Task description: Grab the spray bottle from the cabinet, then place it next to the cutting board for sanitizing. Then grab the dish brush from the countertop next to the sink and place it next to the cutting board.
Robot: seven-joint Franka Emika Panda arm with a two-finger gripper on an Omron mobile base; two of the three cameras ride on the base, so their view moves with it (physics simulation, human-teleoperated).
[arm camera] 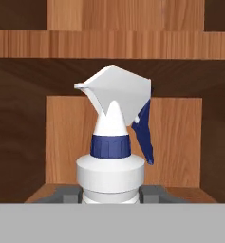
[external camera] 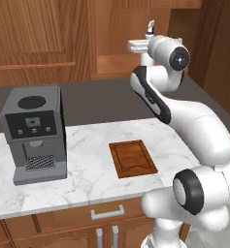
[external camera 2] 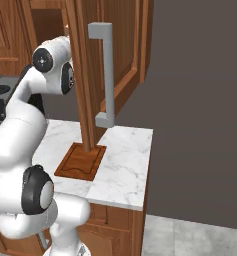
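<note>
In the hand view the end effector (arm camera: 111,194) grips the spray bottle (arm camera: 111,161), its fingers (arm camera: 66,193) partly closed against both sides of the white body, inside the open cabinet (external camera: 111,34), high above the cutting board (external camera: 133,158) on the surface (external camera: 87,160).

From my left base camera, the coffee machine (external camera: 33,133) stands on the table (external camera: 87,164) toward its left end, and the cutting board (external camera: 133,158) lies flat to its right, near the front edge. Above and behind the board hangs the cabinet (external camera: 48,38). In my right base camera its open door (external camera 2: 115,50) swings out over the board. My hand camera puts the spray bottle (arm camera: 113,152) upright between the fingers (arm camera: 64,193) of the end effector (arm camera: 110,194), with the cabinet's back wall behind it.
</note>
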